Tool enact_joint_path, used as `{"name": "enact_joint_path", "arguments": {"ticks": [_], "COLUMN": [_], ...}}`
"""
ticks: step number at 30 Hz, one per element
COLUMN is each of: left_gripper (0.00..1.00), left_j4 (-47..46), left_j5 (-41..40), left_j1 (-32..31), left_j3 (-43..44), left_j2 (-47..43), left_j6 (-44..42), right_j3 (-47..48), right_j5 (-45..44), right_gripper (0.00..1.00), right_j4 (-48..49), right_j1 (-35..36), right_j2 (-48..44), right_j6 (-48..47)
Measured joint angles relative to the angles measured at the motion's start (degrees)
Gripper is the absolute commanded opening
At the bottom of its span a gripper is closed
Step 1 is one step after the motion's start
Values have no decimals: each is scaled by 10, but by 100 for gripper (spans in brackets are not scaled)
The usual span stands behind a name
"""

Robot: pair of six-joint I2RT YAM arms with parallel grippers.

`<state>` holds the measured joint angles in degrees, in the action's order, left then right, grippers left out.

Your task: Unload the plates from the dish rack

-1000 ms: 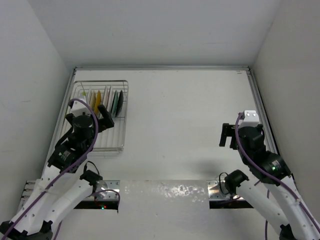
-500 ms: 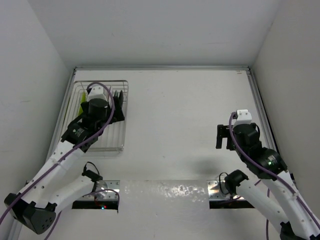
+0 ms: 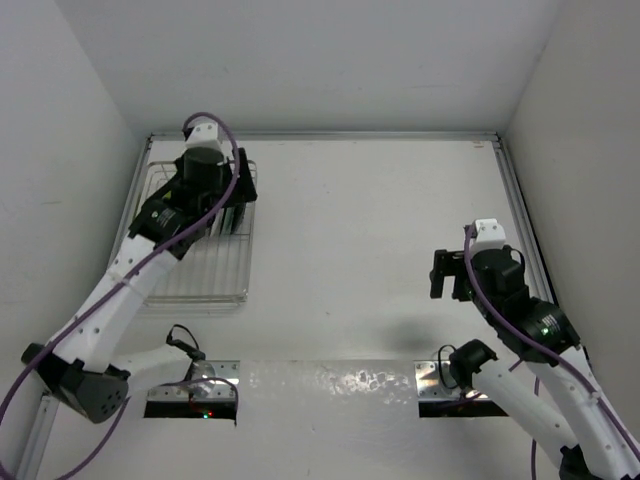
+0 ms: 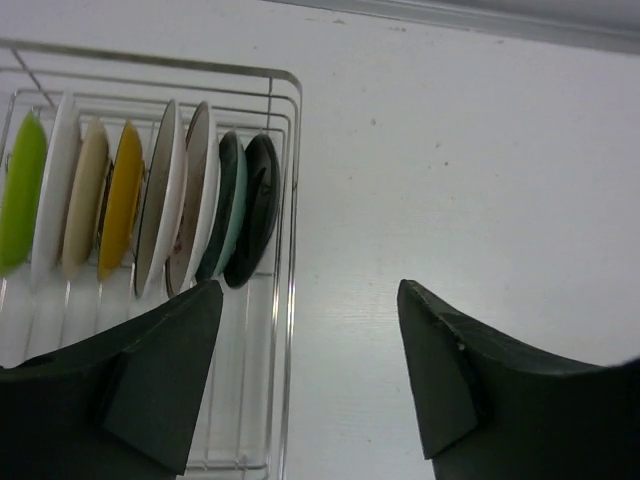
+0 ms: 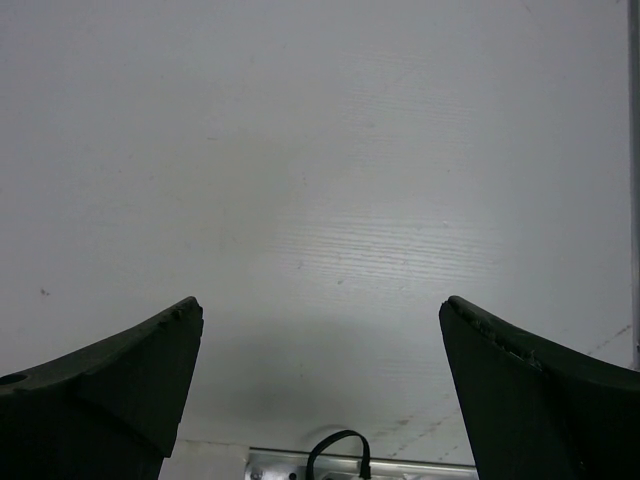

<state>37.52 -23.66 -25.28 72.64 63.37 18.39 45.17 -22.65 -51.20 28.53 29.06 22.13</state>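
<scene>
Seen from above, the left arm [image 3: 150, 250] covers the far end of the rack [image 3: 244, 272], and the plates there are almost wholly hidden under it. The left wrist view shows them better: what look like eight plates [image 4: 160, 200] stand on edge in one row in the rack's [image 4: 292, 250] far slots. In order they are one lime green, one white, one tan, one yellow, two white with darker faces, one teal and one dark. Their patterns are too edge-on to read. The green one, at the rack's left end, is cut by the frame edge, as is the rack itself.

The left gripper [image 4: 308, 300] hangs above the rack's right rail. Its jaws are spread wide and hold nothing, one finger over the wire grid and the other over the table [image 4: 470, 180]. The finger bases run out of frame.

The right gripper [image 5: 320, 310] is well to the right of the rack, over bare table, its jaws likewise apart and empty
</scene>
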Motion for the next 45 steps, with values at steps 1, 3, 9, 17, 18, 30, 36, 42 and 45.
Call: {"name": "enact_joint_path", "arguments": {"ticks": [1,3,9,17,18,30,36,42,45], "left_gripper": [60,50,43,33,32,21,8,0,0], "left_j4": [1,12,37,80,81,82,82,82,91], "left_j5": [6,20,74,149,156,202,204,216,214], "left_j1": [2,4,46,124,129,144,149,149,149], "left_j3": [18,57,122,163,163,163,163,164,175], "left_j2": [23,73,229,317,323,372,395,398,398], "left_j6": [-3,-13,-35,-63,-64,-73,-75,-84,-89], "right_j3": [-1,-7,-27,-63,-68,-90,-98,-99,-99], "right_j5": [5,14,50,81,85,112,120,124,125], "right_gripper": [99,99,99,99,99,99,99,99,99], "right_j4": [2,10,23,50,53,81,91,92,92], "right_j1": [0,0,0,0,0,0,0,0,0], "right_j2": [5,13,19,18,19,27,27,27,28], "right_j6": [1,2,7,17,19,24,29,34,35]}}
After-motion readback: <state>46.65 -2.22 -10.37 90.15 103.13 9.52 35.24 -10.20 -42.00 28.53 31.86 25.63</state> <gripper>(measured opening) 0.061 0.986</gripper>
